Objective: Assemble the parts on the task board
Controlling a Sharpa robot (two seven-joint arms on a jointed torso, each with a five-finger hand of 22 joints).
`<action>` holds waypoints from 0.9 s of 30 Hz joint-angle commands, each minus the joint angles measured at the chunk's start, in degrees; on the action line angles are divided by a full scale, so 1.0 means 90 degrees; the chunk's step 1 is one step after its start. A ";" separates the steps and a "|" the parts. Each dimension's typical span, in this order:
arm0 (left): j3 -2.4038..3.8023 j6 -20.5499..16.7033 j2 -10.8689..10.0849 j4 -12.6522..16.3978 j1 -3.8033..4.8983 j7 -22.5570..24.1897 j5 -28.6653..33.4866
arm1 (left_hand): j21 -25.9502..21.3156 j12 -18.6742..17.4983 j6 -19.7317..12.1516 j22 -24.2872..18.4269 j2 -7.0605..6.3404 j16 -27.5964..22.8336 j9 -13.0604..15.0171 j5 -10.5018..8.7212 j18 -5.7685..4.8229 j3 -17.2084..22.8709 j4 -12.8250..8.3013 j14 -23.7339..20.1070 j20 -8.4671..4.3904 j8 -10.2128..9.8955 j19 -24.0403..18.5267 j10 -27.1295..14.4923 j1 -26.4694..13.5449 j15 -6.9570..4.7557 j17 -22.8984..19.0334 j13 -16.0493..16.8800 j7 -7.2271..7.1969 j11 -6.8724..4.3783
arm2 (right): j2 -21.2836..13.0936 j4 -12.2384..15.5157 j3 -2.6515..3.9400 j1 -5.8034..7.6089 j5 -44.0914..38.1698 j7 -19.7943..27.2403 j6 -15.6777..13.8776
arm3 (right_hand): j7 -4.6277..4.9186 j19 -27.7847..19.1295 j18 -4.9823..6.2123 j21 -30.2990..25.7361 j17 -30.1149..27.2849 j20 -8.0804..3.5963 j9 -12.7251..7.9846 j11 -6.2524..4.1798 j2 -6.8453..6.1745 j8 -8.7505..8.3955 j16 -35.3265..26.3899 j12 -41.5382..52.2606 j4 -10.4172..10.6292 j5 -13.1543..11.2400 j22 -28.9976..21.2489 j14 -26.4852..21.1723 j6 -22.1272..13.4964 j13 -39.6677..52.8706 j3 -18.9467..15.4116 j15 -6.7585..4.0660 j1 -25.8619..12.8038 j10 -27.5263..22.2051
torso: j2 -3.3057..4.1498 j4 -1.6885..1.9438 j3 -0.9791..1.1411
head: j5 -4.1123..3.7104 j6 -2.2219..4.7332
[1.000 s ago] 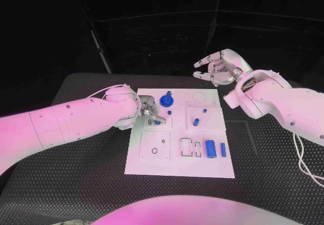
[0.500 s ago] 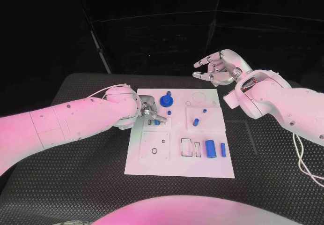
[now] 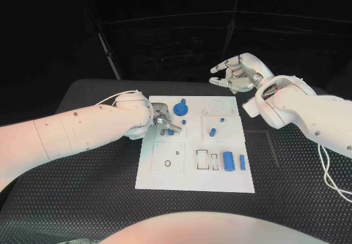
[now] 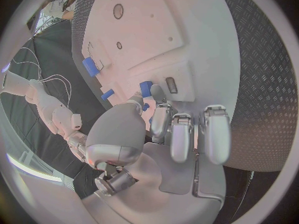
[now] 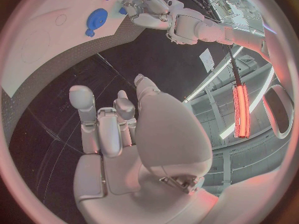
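The white task board [image 3: 194, 178] lies mid-table. My left hand [image 3: 163, 119] hovers over its left part, thumb and a finger closed above a small blue part [image 3: 170, 132] at a recessed slot; the left wrist view shows that part [image 4: 146, 88] beyond the fingertips. A blue gear [image 3: 182, 108] stands just beyond the hand. Loose on the board are a short peg [image 3: 212, 132], a larger blue cylinder [image 3: 228, 161] and a thin blue bar [image 3: 242, 162]. My right hand [image 3: 238, 73] hangs in the air past the board's far right corner, fingers apart and holding nothing.
Black ribbed matting [image 3: 88, 193] surrounds the board on all sides. White cables [image 3: 328, 168] trail along the right arm. In the right wrist view the blue gear [image 5: 97, 19] and the board [image 5: 37, 50] lie far below the raised hand [image 5: 124, 129].
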 commanded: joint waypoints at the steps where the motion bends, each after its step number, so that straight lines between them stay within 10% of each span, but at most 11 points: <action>1: -0.0036 0.0113 0.0016 -0.0060 -0.0043 -0.0089 -0.0012 | 0.0041 0.0033 -0.0066 0.0745 -0.0002 0.0020 0.0011 0.0027 -0.0113 -0.0035 0.0007 0.0672 -0.0039 -0.0041 0.0155 0.0043 -0.0062 -0.0036 0.1677 0.0006 0.0006 -0.0020 | 0.0003 0.0008 0.0005 0.0011 -0.0005 0.0056 0.0020 | 0.0011 -0.0064 0.0056 -0.0036 0.0050 -0.0002 -0.0009 -0.0003 -0.0025 0.0042 -0.0023 -0.0030 0.0006 0.0027 -0.0006 0.0274 0.0020 -0.0009 -0.0032 -0.0021 -0.0062 -0.0053 | 0.0001 0.0003 -0.0002 | -0.0006 0.0001; 27: -0.0026 -0.0008 0.0010 -0.0192 -0.0031 -0.0078 -0.0013 | 0.0028 0.0022 -0.0063 0.0746 -0.0022 0.0020 0.0089 -0.0002 -0.0111 -0.0624 0.0020 0.0672 -0.0070 -0.0063 0.0151 0.0040 -0.0299 -0.0063 0.1677 0.0001 -0.0011 -0.0040 | 0.0021 -0.0018 0.0005 0.0010 -0.0005 0.0068 0.0019 | 0.0012 -0.0063 0.0058 -0.0057 0.0042 -0.0001 -0.0014 -0.0001 -0.0014 0.0046 -0.0035 -0.0029 0.0029 0.0032 -0.0024 0.0274 0.0007 -0.0017 -0.0073 -0.0020 -0.0123 -0.0057 | -0.0001 0.0004 -0.0002 | -0.0020 0.0005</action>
